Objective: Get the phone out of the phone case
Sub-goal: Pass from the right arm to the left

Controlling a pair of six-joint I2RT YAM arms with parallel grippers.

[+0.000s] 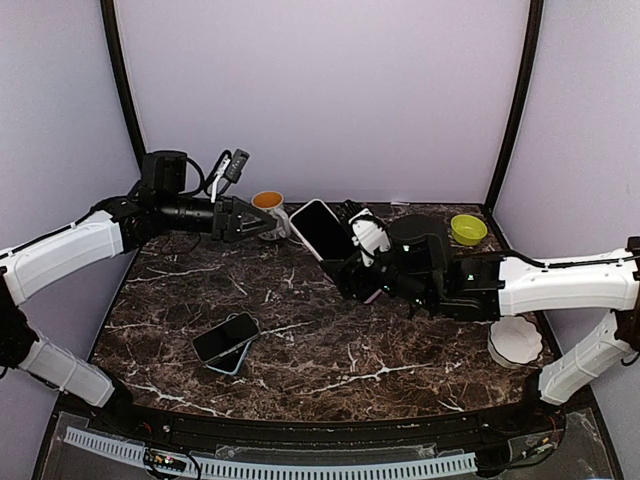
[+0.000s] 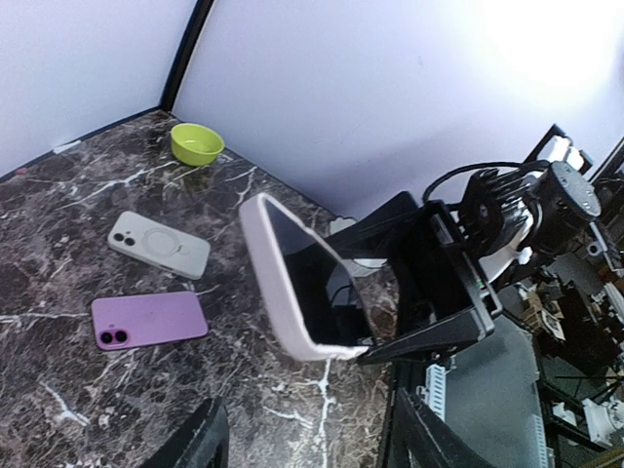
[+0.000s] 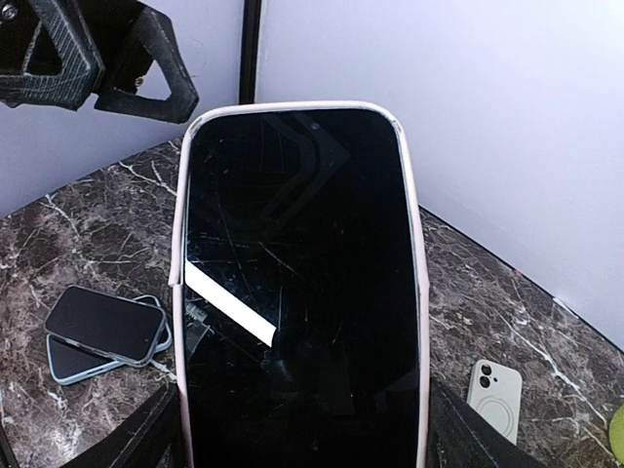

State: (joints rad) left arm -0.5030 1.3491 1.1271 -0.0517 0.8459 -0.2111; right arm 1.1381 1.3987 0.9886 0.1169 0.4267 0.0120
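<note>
Phone [image 3: 297,292], in pale case [image 3: 417,234], held aloft & tilted, clamped by right gripper [image 1: 353,274]. Left gripper [image 1: 266,226] jaws wide apart nr case top; orange mug [image 1: 268,203] just behind it. 2 stacked phones [image 1: 227,341] well apart, front-left.

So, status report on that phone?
Right tool shut on phone case, raised off table. Left tool open, not touching. The phone fully inside. Nothing blocking.

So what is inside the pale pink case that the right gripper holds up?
A phone with a dark screen fills the case. The phone's back and sides are covered by the case, so they cannot be seen.
</note>
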